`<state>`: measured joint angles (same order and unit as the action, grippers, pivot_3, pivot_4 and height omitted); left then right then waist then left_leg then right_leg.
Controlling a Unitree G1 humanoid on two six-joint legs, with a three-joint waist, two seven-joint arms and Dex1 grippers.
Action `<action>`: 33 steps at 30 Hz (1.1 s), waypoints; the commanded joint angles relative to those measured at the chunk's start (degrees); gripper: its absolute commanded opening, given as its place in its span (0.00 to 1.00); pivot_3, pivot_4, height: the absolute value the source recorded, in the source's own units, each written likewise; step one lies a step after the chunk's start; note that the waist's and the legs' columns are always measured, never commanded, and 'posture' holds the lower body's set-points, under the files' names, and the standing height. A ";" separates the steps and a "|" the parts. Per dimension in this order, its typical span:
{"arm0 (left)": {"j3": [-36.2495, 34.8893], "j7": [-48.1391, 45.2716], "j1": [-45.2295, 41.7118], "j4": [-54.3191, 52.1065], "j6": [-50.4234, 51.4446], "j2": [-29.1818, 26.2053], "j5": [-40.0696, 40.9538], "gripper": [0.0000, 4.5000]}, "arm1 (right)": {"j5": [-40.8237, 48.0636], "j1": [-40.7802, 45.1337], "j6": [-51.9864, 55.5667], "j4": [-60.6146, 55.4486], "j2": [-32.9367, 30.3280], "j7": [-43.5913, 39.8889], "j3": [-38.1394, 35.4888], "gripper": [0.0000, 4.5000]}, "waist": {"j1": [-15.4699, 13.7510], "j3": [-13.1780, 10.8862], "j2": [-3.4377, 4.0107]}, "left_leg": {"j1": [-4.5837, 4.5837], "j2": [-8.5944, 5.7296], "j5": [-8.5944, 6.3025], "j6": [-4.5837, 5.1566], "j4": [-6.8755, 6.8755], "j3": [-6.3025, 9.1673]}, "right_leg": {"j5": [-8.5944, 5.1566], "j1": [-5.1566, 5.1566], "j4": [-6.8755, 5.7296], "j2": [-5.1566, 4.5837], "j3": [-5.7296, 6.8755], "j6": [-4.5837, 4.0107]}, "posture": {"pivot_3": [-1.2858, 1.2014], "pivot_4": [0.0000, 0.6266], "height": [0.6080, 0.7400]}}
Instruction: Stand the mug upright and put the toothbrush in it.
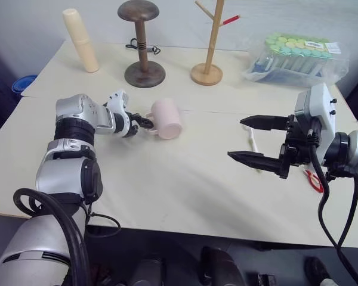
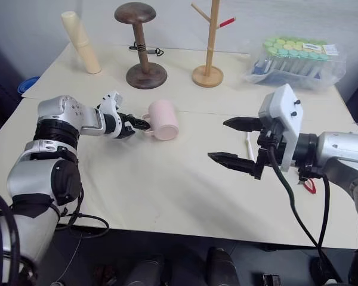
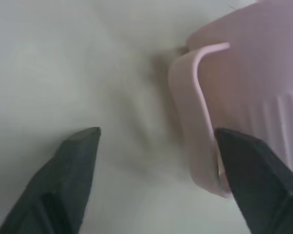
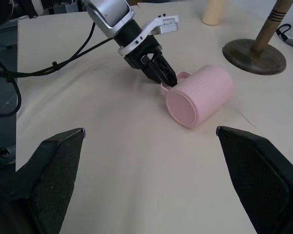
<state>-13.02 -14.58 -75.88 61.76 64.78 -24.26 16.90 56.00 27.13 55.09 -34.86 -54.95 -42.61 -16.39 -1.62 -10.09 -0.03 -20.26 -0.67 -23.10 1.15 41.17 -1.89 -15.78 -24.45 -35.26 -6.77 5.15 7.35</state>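
Observation:
The pale pink mug [image 1: 167, 118] lies on its side on the cream table [image 1: 167, 190], with its loop handle [image 3: 195, 97] pointing at my left gripper [image 1: 144, 123]. That gripper is open, and the handle lies between its two black fingers, against one of them [image 3: 254, 180]. The right wrist view shows the mug's closed base [image 4: 183, 105] and the left gripper [image 4: 163, 75] at the handle. My right gripper [image 1: 235, 139] hangs open and empty above the table's right side. The white toothbrush [image 1: 252, 142] lies flat just behind it, partly hidden by its fingers.
At the back stand a tall cream cylinder [image 1: 80, 40], a dark wooden stand [image 1: 143, 44], a light wooden branch stand [image 1: 209, 42] and a clear bag of capped tubes [image 1: 295, 56]. A small red looped item [image 1: 313, 179] lies near the right edge.

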 commanded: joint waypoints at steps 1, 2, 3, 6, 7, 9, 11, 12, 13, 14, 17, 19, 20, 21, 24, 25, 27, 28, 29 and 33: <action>-0.03 0.18 -1.00 3.57 -2.15 1.22 -1.33 0.59 | 1.38 -0.70 -1.10 -2.19 -0.92 0.52 -2.78 1.00 | -0.04 0.00 0.00 | 0.00 -0.01 0.00 0.00 0.00 0.00 | 0.00 0.00 0.00 -0.01 0.00 0.00 | 0.52 0.24 1.00; -0.07 0.08 -1.28 4.03 -2.41 1.29 -1.48 0.52 | 1.46 -0.86 -1.16 -2.24 -1.01 0.64 -2.93 1.00 | -0.04 0.00 0.00 | 0.00 -0.03 0.00 0.00 0.00 0.00 | 0.00 0.00 -0.01 -0.02 0.00 0.00 | 0.52 0.24 1.00; -0.09 -0.07 -1.52 4.41 -2.62 1.35 -1.66 0.45 | 1.54 -0.99 -1.21 -2.27 -1.10 0.76 -3.07 1.00 | -0.03 0.00 0.00 | 0.00 -0.04 0.00 0.00 0.00 -0.01 | 0.00 0.00 -0.01 -0.03 0.00 0.00 | 0.52 0.24 1.00; -0.37 -0.20 -2.09 5.27 -2.87 1.52 -1.95 0.25 | 0.72 -2.20 -1.66 -2.45 -1.66 0.84 -3.50 1.00 | -0.04 0.00 0.00 | -0.01 -0.03 0.00 0.00 0.00 0.00 | 0.00 -0.01 -0.02 -0.02 0.01 0.00 | 0.52 0.24 1.00; -0.39 -0.22 -2.20 5.47 -2.90 1.52 -2.01 0.17 | 0.62 -2.56 -1.83 -2.50 -1.78 0.82 -3.60 1.00 | 0.00 0.00 0.00 | -0.02 -0.03 0.00 0.00 -0.01 0.00 | 0.00 -0.01 -0.01 -0.02 0.01 0.00 | 0.52 0.24 1.00; -0.44 -0.22 -2.29 5.66 -2.84 1.47 -2.07 0.02 | 0.25 -3.05 -2.15 -2.55 -1.96 0.86 -3.65 1.00 | 0.11 0.00 0.00 | -0.02 -0.03 0.00 0.00 -0.01 0.00 | 0.00 -0.02 -0.01 -0.02 0.01 0.00 | 0.52 0.24 1.00; -0.47 -0.21 -2.17 5.53 -2.50 1.38 -2.15 0.00 | -0.16 -3.25 -2.48 -2.38 -2.09 0.93 -3.65 1.00 | 0.17 0.00 0.00 | -0.02 -0.02 0.00 0.00 -0.02 -0.01 | 0.00 -0.03 -0.02 -0.02 0.01 0.00 | 0.52 0.24 1.00; -0.39 -0.34 -2.04 5.33 -2.14 1.29 -2.20 0.00 | -0.32 -3.28 -2.66 -2.20 -2.14 0.97 -3.63 1.00 | 0.21 0.00 0.00 | -0.02 -0.02 0.00 0.00 -0.03 -0.01 | 0.00 -0.03 -0.01 -0.01 0.01 0.00 | 0.52 0.24 1.00; -0.19 -0.58 -1.93 5.05 -1.85 1.19 -2.29 0.00 | -0.42 -3.29 -2.75 -2.05 -2.19 1.00 -3.67 1.00 | 0.22 0.00 0.00 | -0.01 -0.01 0.00 0.00 -0.03 -0.03 | 0.00 -0.04 -0.02 -0.01 0.02 0.00 | 0.52 0.24 1.00; 0.53 -1.11 -1.73 4.44 -1.79 1.08 -2.70 0.00 | -0.57 -3.33 -2.75 -1.87 -2.23 1.11 -3.75 1.00 | 0.22 0.00 0.00 | -0.01 -0.01 0.00 0.00 -0.03 -0.03 | 0.00 -0.04 -0.02 -0.01 0.02 0.00 | 0.52 0.24 1.00; 2.19 -3.04 -0.51 0.00 -3.27 0.72 -3.27 0.00 | 0.24 -3.36 -1.19 -0.47 -2.02 2.72 -4.62 1.00 | 0.20 0.00 0.00 | -0.02 -0.01 0.00 0.00 -0.03 -0.04 | 0.00 -0.05 -0.01 -0.01 0.02 0.00 | 0.52 0.24 1.00; 3.79 -5.77 0.87 -5.15 -4.56 0.49 -3.38 0.00 | 1.64 -3.59 -0.29 0.02 -2.23 2.80 -5.46 1.00 | 0.25 -0.01 -0.01 | -0.02 -0.01 0.00 0.00 -0.04 -0.04 | 0.00 -0.06 -0.01 -0.01 0.01 0.00 | 0.52 0.24 1.00; 3.62 -6.27 1.99 -8.56 -5.74 0.59 -2.88 0.00 | 1.01 -3.90 -0.66 -0.17 -2.57 2.63 -5.52 1.00 | 0.25 0.00 -0.01 | -0.03 0.01 0.00 0.00 -0.04 -0.04 | 0.00 -0.08 -0.01 -0.01 0.02 0.00 | 0.52 0.24 1.00; 4.16 -8.08 3.98 -14.33 -7.31 0.65 -2.18 0.00 | 0.85 -4.12 -0.62 -0.25 -2.68 2.89 -5.66 1.00 | 0.26 -0.01 -0.01 | -0.03 0.02 0.00 0.00 -0.04 -0.04 | 0.00 -0.09 -0.01 -0.01 0.01 0.00 | 0.52 0.24 1.00; 3.50 -10.22 11.39 -32.75 -12.05 2.61 0.83 0.00 | 0.42 -5.13 -0.65 -0.53 -3.10 3.25 -6.30 1.00 | 0.23 -0.02 -0.02 | -0.09 0.08 0.00 0.00 -0.04 -0.01 | 0.00 -0.14 0.03 -0.01 0.02 0.00 | 0.52 0.24 1.00; 4.20 -10.68 14.60 -38.36 -14.55 3.45 0.99 0.00 | -0.01 -5.68 -0.89 -0.79 -3.26 3.26 -6.41 1.00 | 0.20 -0.01 -0.02 | -0.11 0.10 0.00 0.00 -0.02 0.00 | 0.00 -0.13 0.02 -0.02 0.02 0.00 | 0.52 0.24 1.00; 6.43 -10.93 21.40 -48.02 -21.47 5.39 -0.08 0.00 | -0.56 -6.65 -1.24 -1.10 -3.39 3.41 -6.51 1.00 | 0.10 -0.01 -0.02 | -0.10 0.33 0.00 0.00 -0.04 0.05 | 0.00 -0.11 0.08 -0.06 0.04 0.00 | 0.52 0.24 1.00; 7.89 -11.40 24.71 -51.80 -25.25 6.28 -0.83 0.00 | -0.64 -7.05 -1.28 -1.14 -3.39 3.46 -6.63 1.00 | 0.10 -0.01 -0.02 | -0.10 0.33 0.00 0.00 -0.05 0.04 | 0.00 -0.09 0.12 -0.06 0.04 0.00 | 0.52 0.24 1.00; 9.26 -11.94 27.78 -54.59 -29.66 7.10 -1.79 0.00 | -0.77 -7.35 -1.37 -1.15 -3.42 3.46 -6.72 1.00 | 0.10 -0.01 -0.02 | -0.09 0.32 0.00 0.00 -0.06 0.03 | 0.00 -0.08 0.13 -0.08 0.03 0.00 | 0.52 0.24 1.00; 13.89 -10.84 38.13 -56.37 -47.75 10.60 -7.36 0.00 | -0.54 -7.83 -1.04 -0.84 -3.43 4.18 -7.28 1.00 | 0.12 -0.01 -0.02 | -0.07 0.31 0.00 0.00 -0.03 -0.05 | 0.02 -0.09 0.10 -0.05 0.02 -0.03 | 0.52 0.24 1.00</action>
<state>-0.51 -25.70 -38.70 7.50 26.23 -13.80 12.27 55.27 19.19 54.92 -34.62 -57.38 -39.07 -20.81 -1.50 -10.10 -0.05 -20.33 -0.38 -23.10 1.15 41.16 -1.95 -15.74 -24.54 -35.16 -6.78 5.17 7.30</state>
